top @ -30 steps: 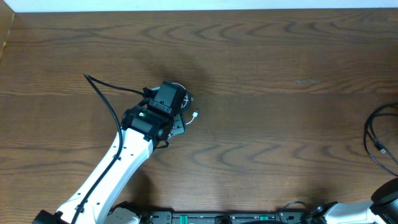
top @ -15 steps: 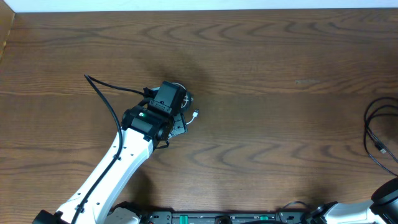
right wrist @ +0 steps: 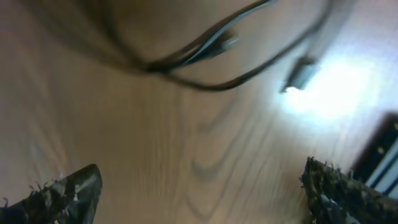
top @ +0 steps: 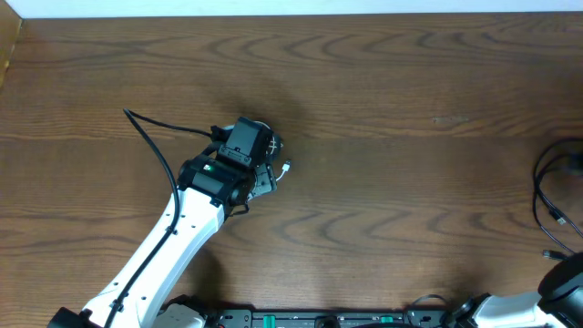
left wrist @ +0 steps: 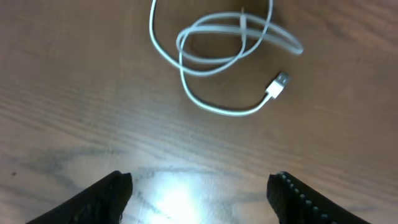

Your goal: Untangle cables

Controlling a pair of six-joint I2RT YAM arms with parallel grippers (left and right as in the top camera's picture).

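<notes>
The white cable lies in a loose loop on the wood, its plug pointing right. My left gripper hovers just short of it, open, with bare table between the fingers. From overhead only the white plug and a bit of loop show beside the left gripper. The black cable lies looped at the table's right edge. In the blurred right wrist view the black cable and its plug lie beyond my right gripper, which is open and holds nothing.
The left arm's own thick black wire trails left of the wrist. A pale wall runs along the table's far edge. The right arm's base sits at the bottom right corner.
The black cable's loop at the right edge has shifted and spread upward, and the right arm's end moved slightly. The right gripper has opened. The left arm stays in place.
</notes>
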